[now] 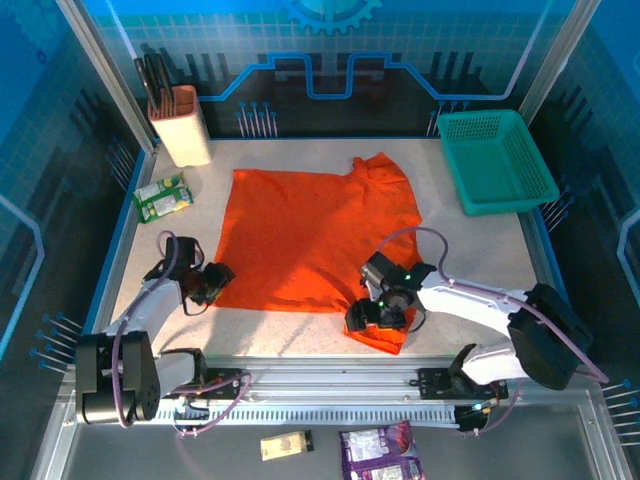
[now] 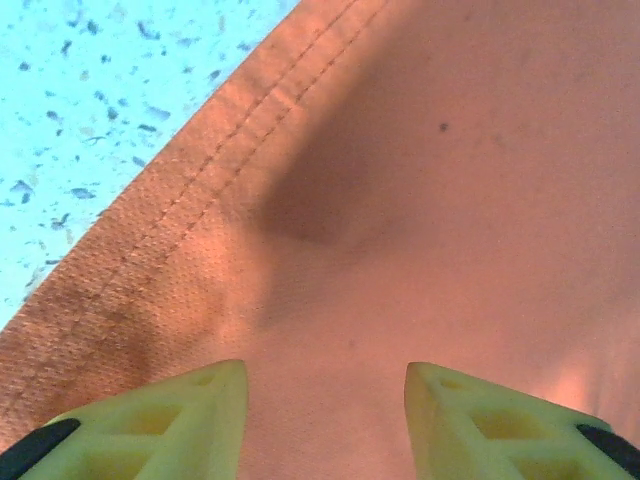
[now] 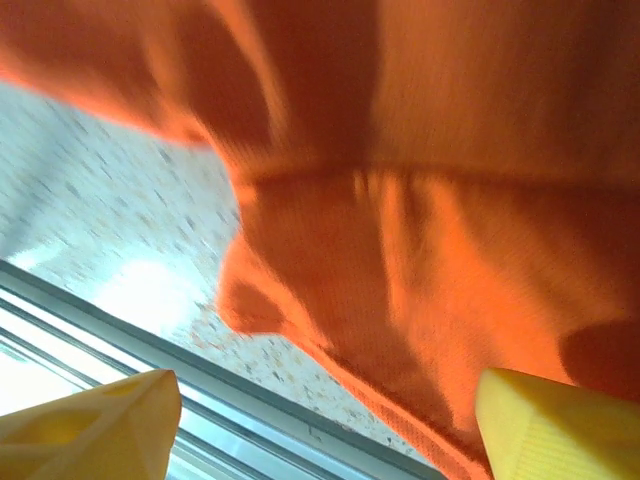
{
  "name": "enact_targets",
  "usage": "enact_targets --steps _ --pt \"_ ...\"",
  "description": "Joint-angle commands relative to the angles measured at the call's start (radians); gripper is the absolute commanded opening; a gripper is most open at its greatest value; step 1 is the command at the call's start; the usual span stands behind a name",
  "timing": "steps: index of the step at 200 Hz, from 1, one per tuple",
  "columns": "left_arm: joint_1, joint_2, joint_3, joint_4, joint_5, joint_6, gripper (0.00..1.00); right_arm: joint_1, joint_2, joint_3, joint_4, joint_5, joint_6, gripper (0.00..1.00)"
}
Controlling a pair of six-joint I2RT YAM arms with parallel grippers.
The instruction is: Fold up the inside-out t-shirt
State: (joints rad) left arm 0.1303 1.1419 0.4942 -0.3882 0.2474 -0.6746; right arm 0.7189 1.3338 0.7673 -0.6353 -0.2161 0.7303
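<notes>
The orange-red t-shirt (image 1: 310, 235) lies spread on the speckled table, one sleeve at the back right and a bunched corner (image 1: 385, 335) near the front edge. My left gripper (image 1: 212, 283) sits at the shirt's front-left corner; in the left wrist view it (image 2: 325, 420) is open, its yellow fingers (image 2: 180, 420) hovering over the cloth just inside the stitched hem (image 2: 170, 215). My right gripper (image 1: 378, 315) is over the bunched front corner; in the right wrist view it (image 3: 325, 420) is open wide above the rumpled fabric (image 3: 400, 250), nothing pinched.
A teal mesh basket (image 1: 500, 160) stands at the back right. A beige holder (image 1: 180, 125) with dark utensils is at the back left, a green packet (image 1: 162, 197) beside it. The metal rail (image 1: 330, 380) runs along the table's near edge.
</notes>
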Motion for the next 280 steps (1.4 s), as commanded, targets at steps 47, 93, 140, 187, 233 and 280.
enact_targets --steps 47,93,140,187,233,280 --pt "-0.038 0.273 0.222 -0.008 0.086 0.069 0.42 -0.391 0.151 0.153 0.059 -0.030 -0.163 0.77" --pt "-0.002 0.331 0.150 -0.005 0.003 -0.026 0.40 -0.525 0.218 0.052 0.164 -0.050 -0.129 0.78" --pt "0.035 0.175 -0.010 -0.036 -0.027 -0.110 0.41 -0.580 0.170 -0.044 0.153 -0.039 -0.103 0.81" --pt "0.034 0.039 0.004 -0.069 0.021 -0.115 0.41 -0.581 0.104 0.057 0.086 -0.045 -0.132 0.78" --pt "0.034 0.140 0.146 -0.057 0.116 -0.014 0.40 -0.598 0.297 0.346 0.169 -0.101 -0.241 0.76" --pt "0.026 0.292 0.199 -0.050 0.173 0.036 0.36 -0.614 0.653 0.739 0.307 -0.289 -0.205 0.71"
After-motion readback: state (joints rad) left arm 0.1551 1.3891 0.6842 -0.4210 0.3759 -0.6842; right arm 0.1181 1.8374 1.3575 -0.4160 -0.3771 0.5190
